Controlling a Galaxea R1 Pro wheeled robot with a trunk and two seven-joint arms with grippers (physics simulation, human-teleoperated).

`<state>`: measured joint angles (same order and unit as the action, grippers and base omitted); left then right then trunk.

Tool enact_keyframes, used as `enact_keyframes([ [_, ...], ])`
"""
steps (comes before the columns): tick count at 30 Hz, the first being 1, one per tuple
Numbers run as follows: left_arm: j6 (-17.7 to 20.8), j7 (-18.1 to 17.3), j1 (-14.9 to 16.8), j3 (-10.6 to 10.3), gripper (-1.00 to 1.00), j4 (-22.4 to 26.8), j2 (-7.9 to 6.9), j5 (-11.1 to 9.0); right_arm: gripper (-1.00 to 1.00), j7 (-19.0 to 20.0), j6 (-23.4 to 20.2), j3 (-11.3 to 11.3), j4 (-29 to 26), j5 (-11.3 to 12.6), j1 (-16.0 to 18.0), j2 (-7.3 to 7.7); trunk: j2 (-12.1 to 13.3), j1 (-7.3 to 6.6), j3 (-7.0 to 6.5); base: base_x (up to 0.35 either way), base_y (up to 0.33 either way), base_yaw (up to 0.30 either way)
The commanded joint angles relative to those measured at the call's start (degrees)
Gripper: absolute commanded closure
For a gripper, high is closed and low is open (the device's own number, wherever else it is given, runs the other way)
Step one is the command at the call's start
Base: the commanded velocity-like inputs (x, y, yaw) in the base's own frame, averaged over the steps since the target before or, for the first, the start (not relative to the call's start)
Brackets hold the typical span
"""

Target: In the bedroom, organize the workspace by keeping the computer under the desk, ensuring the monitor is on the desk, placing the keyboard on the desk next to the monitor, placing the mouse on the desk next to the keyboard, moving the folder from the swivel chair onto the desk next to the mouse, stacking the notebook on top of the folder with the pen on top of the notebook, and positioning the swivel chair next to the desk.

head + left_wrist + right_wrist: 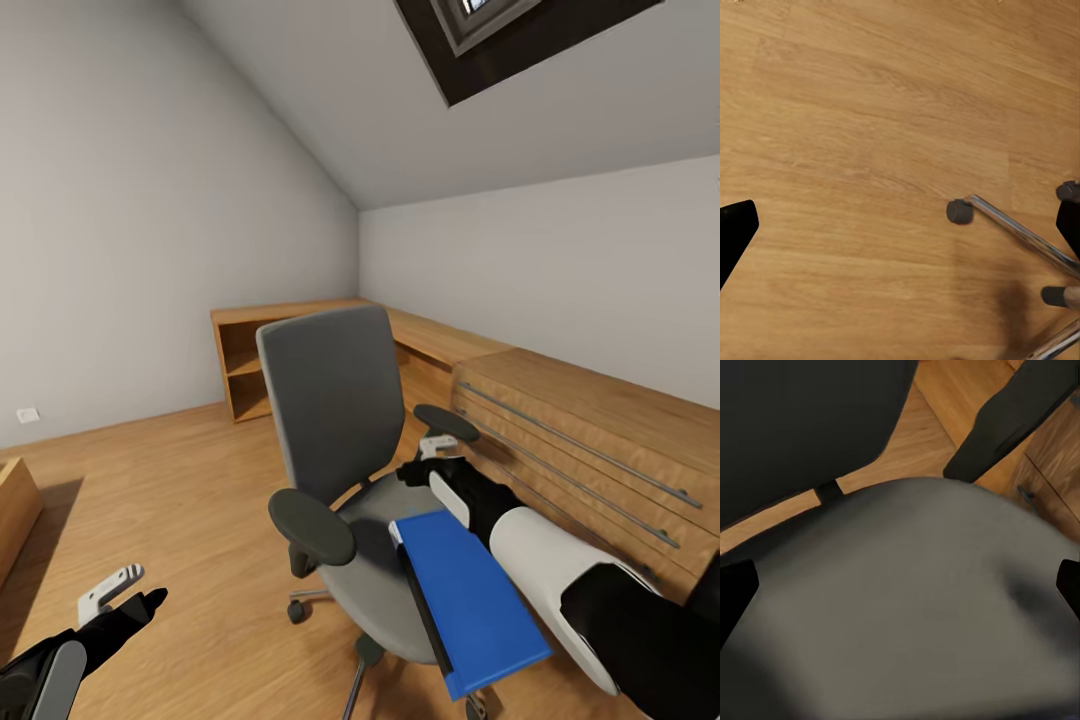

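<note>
Flat bright-blue folder (470,600) lying at the front of the grey upholstered swivel chair (335,410), apparently overhanging the seat edge, just beside the right forearm. Right gripper (432,458) spread wide over the seat, holding nothing; left gripper (128,595) likewise wide, low over the light wooden floor (870,112). Likely risks: nudging the folder off with the forearm, or rolling the chair away on its castors.

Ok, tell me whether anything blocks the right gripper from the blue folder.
Nothing visible does. The right gripper hangs over the chair seat just past the folder's far edge, jaws open. The folder's top is bare, alongside the forearm.
</note>
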<state>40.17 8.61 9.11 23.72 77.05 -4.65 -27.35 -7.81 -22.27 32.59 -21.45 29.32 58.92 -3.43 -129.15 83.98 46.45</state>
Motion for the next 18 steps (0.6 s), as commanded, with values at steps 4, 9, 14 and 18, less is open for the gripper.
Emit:
enact_keyframes([
  [4, 0.0, 0.4, 0.0, 0.0, -1.0, -0.2, -0.01, -0.6, -1.0, -0.5, -1.1, 0.5, -1.5, 1.7, -0.2, 0.8, 0.0, -0.01, -0.3, 0.0, 0.0, 0.0],
  [9, -0.3, 0.4, 0.0, -0.1, -1.0, -0.6, -0.01, -0.6, -1.0, -0.5, -2.3, 0.5, -3.7, 2.6, -0.9, 2.01, 0.0, -0.01, -0.75, 0.0, 0.0, 0.0],
  [14, -0.3, 0.4, 0.0, -0.1, -1.0, -0.7, -0.01, -0.6, -1.0, -0.5, -3.7, 0.5, -5.8, 2.9, -1.7, 2.53, 0.0, -0.01, -1.19, 0.0, 0.0, 0.0],
  [18, -0.3, 0.4, 0.0, -0.1, -1.0, -0.7, -0.01, -0.6, -1.0, -0.6, -4.8, 0.5, -7.6, 3.0, -2.3, 2.72, 0.0, -0.01, -1.55, 0.0, 0.0, 0.0],
])
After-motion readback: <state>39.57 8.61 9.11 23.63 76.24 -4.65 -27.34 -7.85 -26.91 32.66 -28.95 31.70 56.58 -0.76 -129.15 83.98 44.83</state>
